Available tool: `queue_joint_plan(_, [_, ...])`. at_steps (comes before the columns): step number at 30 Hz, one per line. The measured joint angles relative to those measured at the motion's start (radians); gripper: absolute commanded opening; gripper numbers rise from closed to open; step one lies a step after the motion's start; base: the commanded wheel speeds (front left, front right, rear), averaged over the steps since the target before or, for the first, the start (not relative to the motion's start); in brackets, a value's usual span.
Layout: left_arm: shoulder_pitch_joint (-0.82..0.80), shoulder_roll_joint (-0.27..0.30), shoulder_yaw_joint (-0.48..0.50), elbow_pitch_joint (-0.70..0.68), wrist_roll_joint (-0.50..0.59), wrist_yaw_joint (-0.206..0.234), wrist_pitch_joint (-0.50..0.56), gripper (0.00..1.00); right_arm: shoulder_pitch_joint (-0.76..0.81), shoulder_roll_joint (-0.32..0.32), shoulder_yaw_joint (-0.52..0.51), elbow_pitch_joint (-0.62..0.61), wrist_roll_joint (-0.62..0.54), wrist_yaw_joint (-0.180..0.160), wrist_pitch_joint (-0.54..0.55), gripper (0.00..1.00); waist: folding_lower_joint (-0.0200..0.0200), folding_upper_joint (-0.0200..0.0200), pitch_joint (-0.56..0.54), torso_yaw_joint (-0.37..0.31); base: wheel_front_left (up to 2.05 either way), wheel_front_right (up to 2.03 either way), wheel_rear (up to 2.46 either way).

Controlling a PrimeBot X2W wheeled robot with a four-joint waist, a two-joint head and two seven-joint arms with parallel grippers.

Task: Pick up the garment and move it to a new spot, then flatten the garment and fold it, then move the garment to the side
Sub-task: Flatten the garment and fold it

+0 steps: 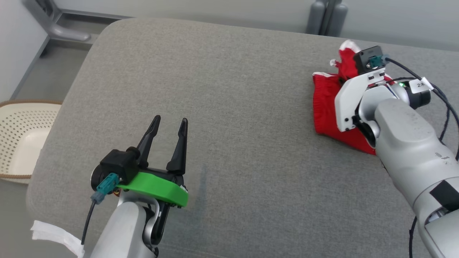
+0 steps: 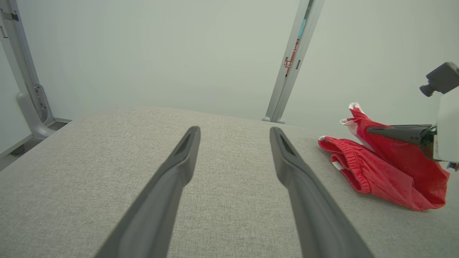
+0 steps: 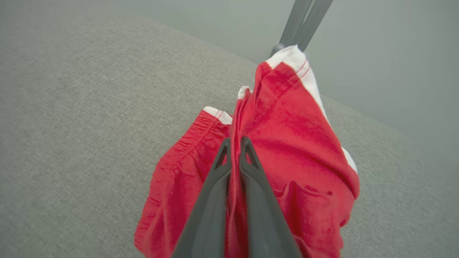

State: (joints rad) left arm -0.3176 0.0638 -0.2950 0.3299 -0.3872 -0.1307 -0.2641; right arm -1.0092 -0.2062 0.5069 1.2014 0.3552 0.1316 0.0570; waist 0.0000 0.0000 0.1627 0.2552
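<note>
Shorts pinched on our right, open cushion to our left

Red shorts (image 1: 324, 111) lie at the far right of the grey cushion (image 1: 229, 89), and our right gripper (image 3: 235, 143) is closed on a fold near their middle. Its two fingers are pressed together with red cloth bunched on either side. A white-trimmed hem (image 3: 290, 57) rises above the fingertips, while the rest of the cloth rests on the cushion. The elastic waistband (image 3: 195, 134) lies on the side facing the middle of the cushion.

Our left gripper (image 1: 170, 118) hangs over bare fabric at the near left with its jaws spread wide and nothing between them. It is well apart from the shorts, which lie off to its right.

We judge that the coming move is to lay the held fold down over the rest and let go, with the shorts staying at the right. The right arm is the only one near enough to do this, and the left can join in once they come within reach. A pale basket (image 1: 18, 129) stands on the floor beyond the cushion's left edge.
</note>
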Motion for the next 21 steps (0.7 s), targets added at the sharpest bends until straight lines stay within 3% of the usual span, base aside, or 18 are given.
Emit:
queue_joint_plan(5, [-0.003, -0.003, -0.005, 0.003, -0.008, 0.000, 0.000, 1.00, 0.026, 0.031, 0.019, 0.015, -0.008, 0.000, 0.017, 0.00, 0.0000, 0.0000, 0.013, 0.042, 0.00, 0.00, 0.00])
queue_joint_plan(6, [-0.003, -0.004, -0.005, 0.003, -0.008, 0.000, 0.000, 1.00, 0.031, 0.032, 0.020, 0.019, -0.007, 0.000, 0.021, 0.43, 0.0000, 0.0000, 0.015, 0.049, 0.00, 0.00, 0.00])
queue_joint_plan(7, [-0.003, -0.004, -0.004, 0.003, -0.008, 0.000, 0.000, 1.00, 0.034, 0.034, 0.019, 0.021, -0.007, 0.000, 0.021, 1.00, 0.0000, 0.0000, 0.017, 0.054, 0.00, 0.00, 0.00])
queue_joint_plan(12, [-0.003, -0.006, 0.004, 0.005, -0.008, 0.000, 0.000, 1.00, 0.049, 0.063, 0.024, -0.037, 0.043, 0.000, 0.016, 1.00, 0.0000, 0.0000, 0.017, 0.056, 0.00, 0.00, 0.00])
queue_joint_plan(15, [-0.001, -0.007, 0.014, 0.005, -0.007, 0.000, 0.000, 1.00, 0.091, 0.074, 0.021, -0.194, 0.190, 0.000, 0.020, 1.00, 0.0000, 0.0000, 0.011, 0.042, 0.00, 0.00, 0.00])
queue_joint_plan(18, [0.000, -0.006, 0.026, 0.003, -0.006, 0.000, 0.000, 1.00, 0.091, -0.035, 0.013, -0.304, 0.210, 0.000, -0.013, 1.00, 0.0000, 0.0000, 0.006, 0.024, 0.00, 0.00, 0.00])
queue_joint_plan(21, [0.000, -0.008, 0.027, -0.001, 0.000, 0.000, 0.000, 1.00, 0.103, -0.139, -0.043, -0.307, 0.197, -0.001, -0.021, 1.00, 0.0000, 0.0000, 0.004, 0.005, 0.00, 0.00, 0.00])
